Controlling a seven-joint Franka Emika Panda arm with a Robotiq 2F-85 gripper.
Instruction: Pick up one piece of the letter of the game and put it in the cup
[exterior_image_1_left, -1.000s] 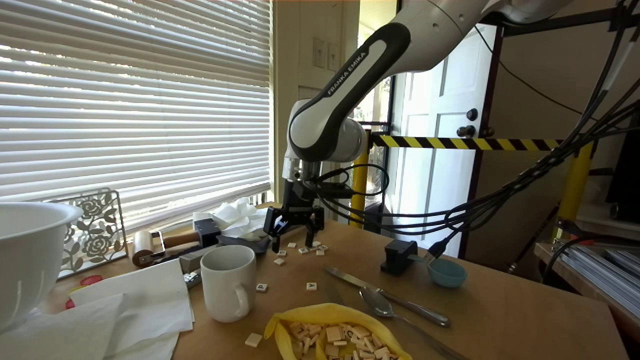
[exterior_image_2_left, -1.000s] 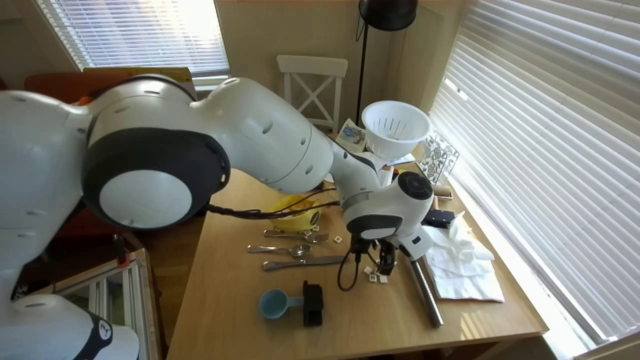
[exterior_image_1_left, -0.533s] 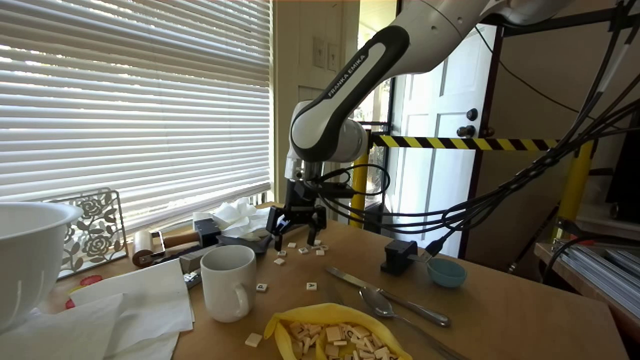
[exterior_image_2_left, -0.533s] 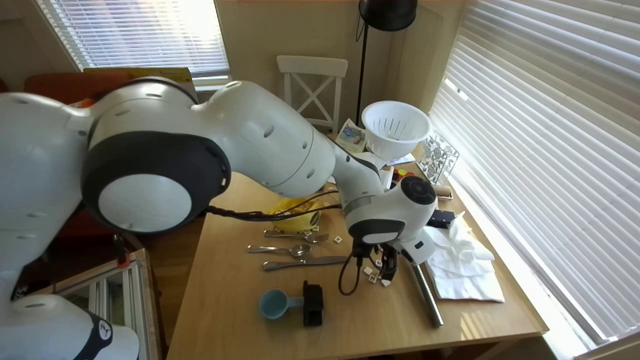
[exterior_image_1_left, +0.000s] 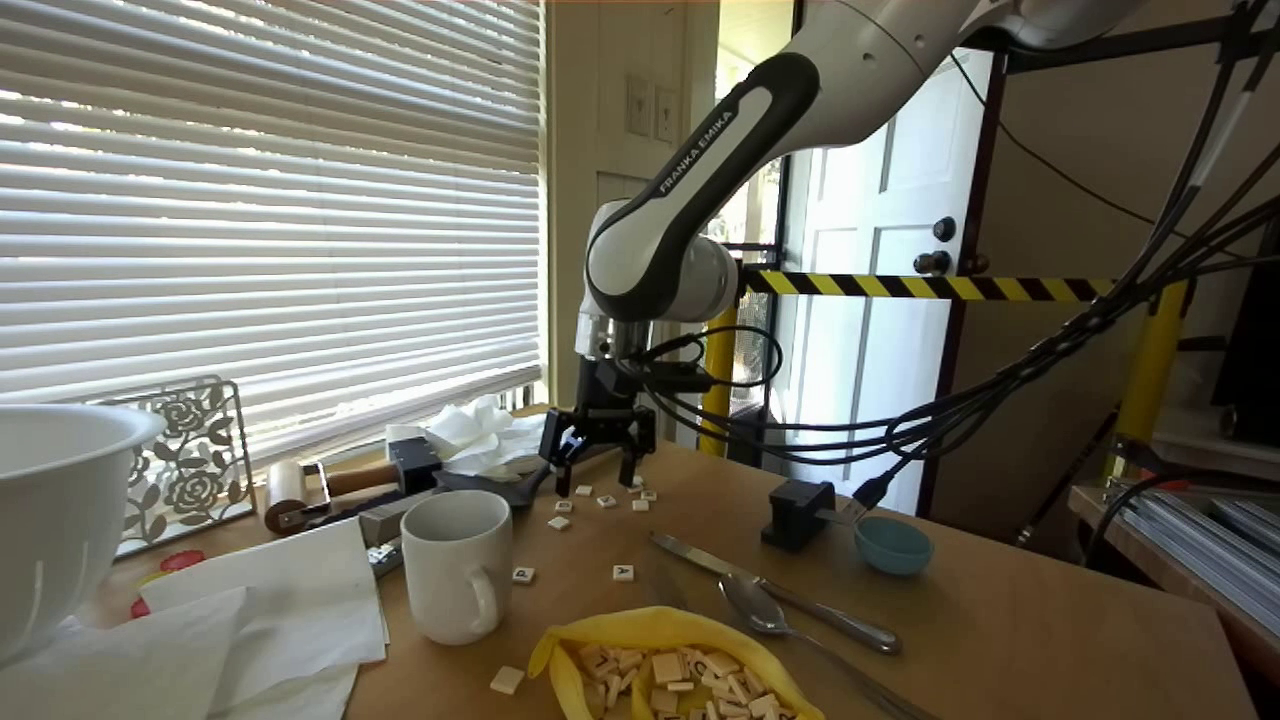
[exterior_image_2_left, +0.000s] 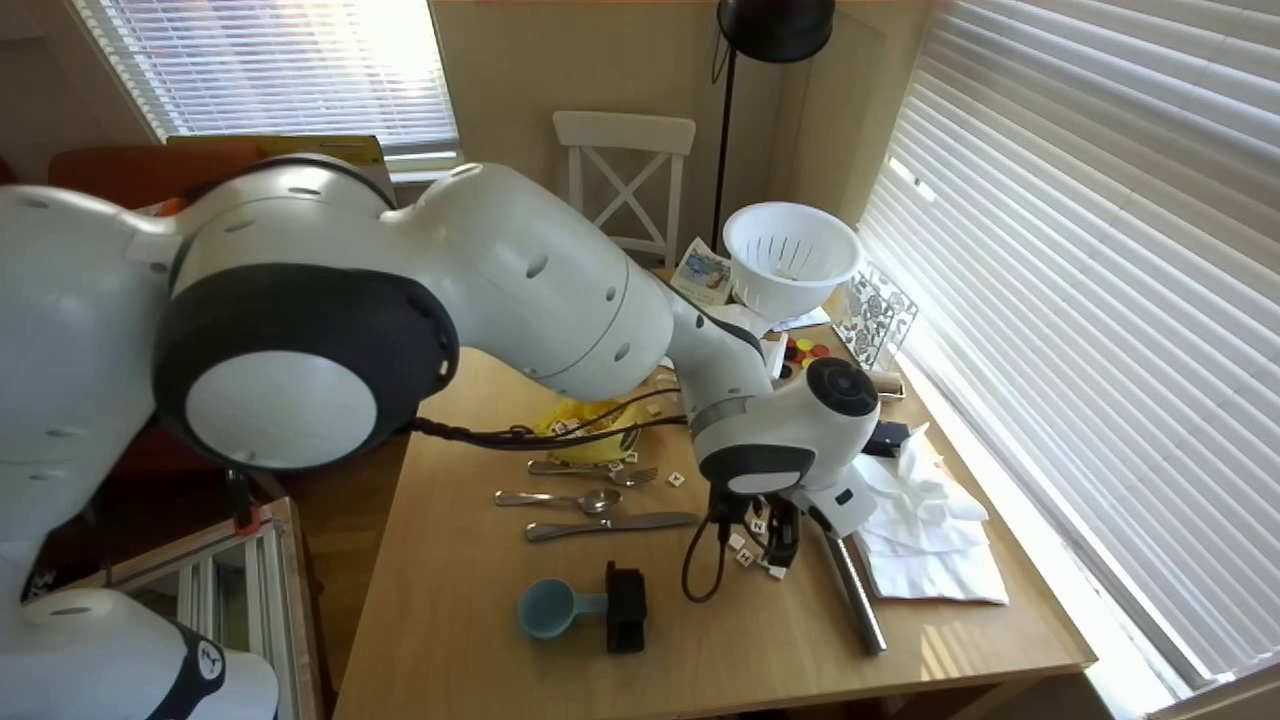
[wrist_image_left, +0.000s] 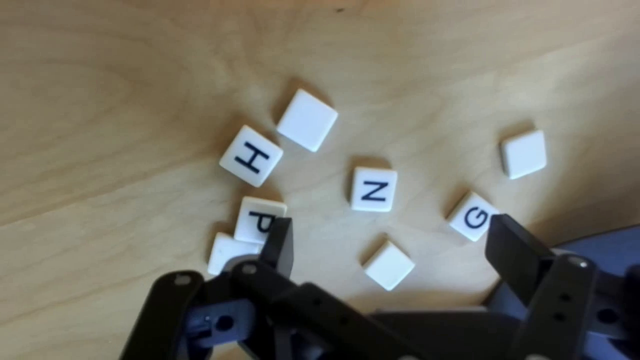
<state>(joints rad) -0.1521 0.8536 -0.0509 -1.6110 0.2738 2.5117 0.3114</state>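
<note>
My gripper (wrist_image_left: 392, 225) is open and empty, above a group of white letter tiles on the table. In the wrist view a blank-faced tile (wrist_image_left: 389, 266) lies between the fingers, with the N tile (wrist_image_left: 373, 190) just beyond it. The G tile (wrist_image_left: 474, 216) is by the right fingertip; the left finger partly covers the P tile (wrist_image_left: 259, 220). The H tile (wrist_image_left: 251, 156) lies farther off. In both exterior views the gripper (exterior_image_1_left: 596, 485) (exterior_image_2_left: 783, 555) hangs pointing down over the tiles. The white cup (exterior_image_1_left: 455, 570) stands upright in an exterior view, well apart from the gripper.
A yellow bag (exterior_image_1_left: 640, 630) holds many tiles near the cup. A knife (exterior_image_1_left: 700, 555), a spoon (exterior_image_1_left: 755, 605) and a black block with a blue scoop (exterior_image_1_left: 893, 546) lie on the table. Dark blue-grey tool (exterior_image_1_left: 500, 488), white paper (exterior_image_1_left: 480, 440) and a large white bowl (exterior_image_1_left: 60, 520) are around.
The gripper has shifted slightly right and a little up in an exterior view, and slightly down and right in the opposite view. Its fingers stay open. Tiles by a finger have shifted slightly; the cup has not moved.
</note>
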